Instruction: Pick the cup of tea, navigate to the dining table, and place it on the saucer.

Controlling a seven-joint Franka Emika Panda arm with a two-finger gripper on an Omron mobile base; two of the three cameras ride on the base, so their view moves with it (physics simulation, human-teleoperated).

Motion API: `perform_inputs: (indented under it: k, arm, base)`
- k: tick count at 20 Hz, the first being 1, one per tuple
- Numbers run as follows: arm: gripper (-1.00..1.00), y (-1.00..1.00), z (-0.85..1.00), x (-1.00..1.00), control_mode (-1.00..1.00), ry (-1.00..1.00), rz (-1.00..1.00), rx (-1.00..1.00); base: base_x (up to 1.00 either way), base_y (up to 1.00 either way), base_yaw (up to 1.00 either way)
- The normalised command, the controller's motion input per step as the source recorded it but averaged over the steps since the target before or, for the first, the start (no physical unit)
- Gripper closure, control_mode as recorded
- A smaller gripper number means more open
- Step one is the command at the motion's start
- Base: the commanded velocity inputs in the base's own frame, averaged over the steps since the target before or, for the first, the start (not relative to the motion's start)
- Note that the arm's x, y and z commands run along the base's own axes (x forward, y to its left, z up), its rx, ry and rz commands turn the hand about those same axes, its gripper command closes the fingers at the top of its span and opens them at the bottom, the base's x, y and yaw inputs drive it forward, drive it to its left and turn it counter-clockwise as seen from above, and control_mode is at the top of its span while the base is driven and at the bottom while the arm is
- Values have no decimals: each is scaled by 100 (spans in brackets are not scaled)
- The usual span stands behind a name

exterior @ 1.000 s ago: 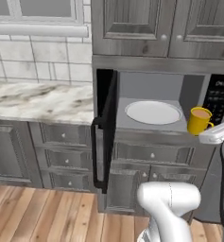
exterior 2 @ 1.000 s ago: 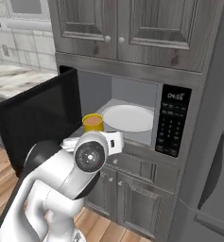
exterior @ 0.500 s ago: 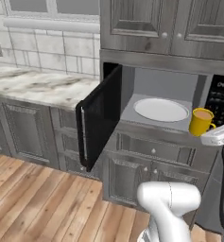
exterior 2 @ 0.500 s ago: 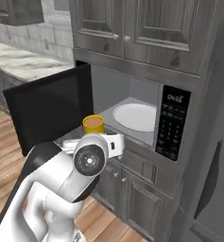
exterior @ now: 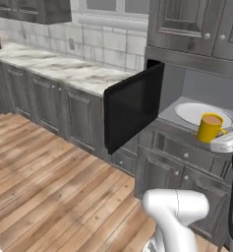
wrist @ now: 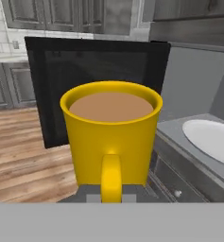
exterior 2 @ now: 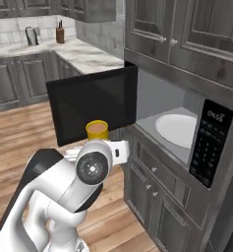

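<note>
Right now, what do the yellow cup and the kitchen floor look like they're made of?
The cup of tea looks like glazed ceramic: smooth, even yellow, thick rim, though it could be plastic. The floor looks like wood: long brown planks with grain lines.

A built-in microwave (exterior 2: pixel 187 142) stands with its black door (exterior: pixel 133 107) swung open; a white plate (exterior 2: pixel 176 129) lies inside. A marble counter (exterior: pixel 64 69) runs off left, with wooden floor (exterior: pixel 49 177) below.
</note>
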Motion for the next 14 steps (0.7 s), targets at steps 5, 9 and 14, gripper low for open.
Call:
perform_inputs:
  k: [5,9,14]
  arm:
    - [100,0,0,0,100,0,0,0]
    - [100,0,0,0,100,0,0,0]
    - [100,0,0,0,100,0,0,0]
  base:
    - [-55,-16,58]
    - [-62,-23,56]
    - [-69,-26,54]
